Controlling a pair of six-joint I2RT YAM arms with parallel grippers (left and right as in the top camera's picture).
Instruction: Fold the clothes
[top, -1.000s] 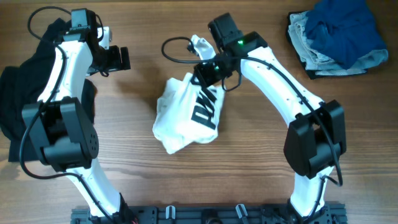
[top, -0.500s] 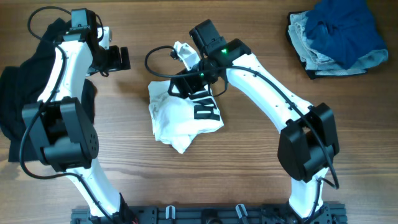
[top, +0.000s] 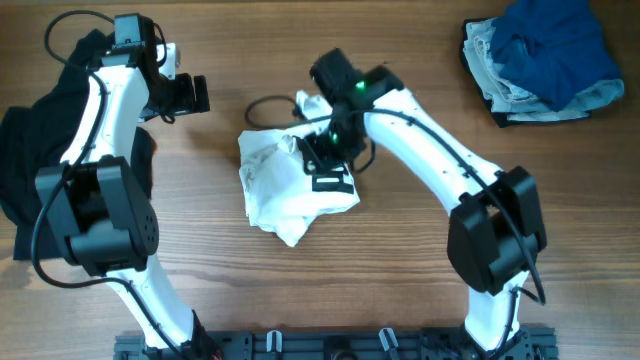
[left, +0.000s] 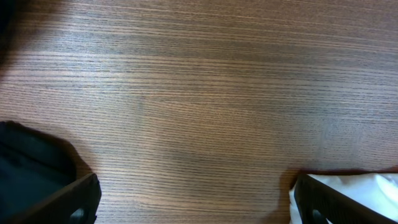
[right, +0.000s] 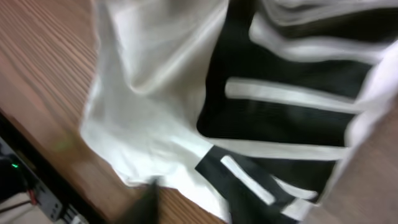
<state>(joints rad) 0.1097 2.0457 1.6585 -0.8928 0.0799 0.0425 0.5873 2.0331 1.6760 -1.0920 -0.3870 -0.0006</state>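
A white T-shirt (top: 285, 185) with a black print lies crumpled on the wooden table at the centre. My right gripper (top: 326, 160) hovers over its right part, above the print. In the right wrist view the shirt (right: 155, 93) and its black print (right: 280, 93) fill the blurred frame, and the gripper (right: 230, 208) looks open with nothing between the fingers. My left gripper (top: 192, 95) is wide open and empty over bare wood, left of the shirt. In the left wrist view the gripper (left: 199, 208) shows a white shirt corner (left: 367, 186) by its right finger.
A black pile of clothes (top: 20, 150) lies at the left edge, also at the lower left of the left wrist view (left: 28, 158). A stack of blue and grey clothes (top: 545, 55) sits at the back right. A black cable (top: 262, 105) loops beside the shirt's top.
My right gripper pulled the shirt to the left, let it go and shifted back over the print. The shirt now lies bunched up. The left arm has not moved.
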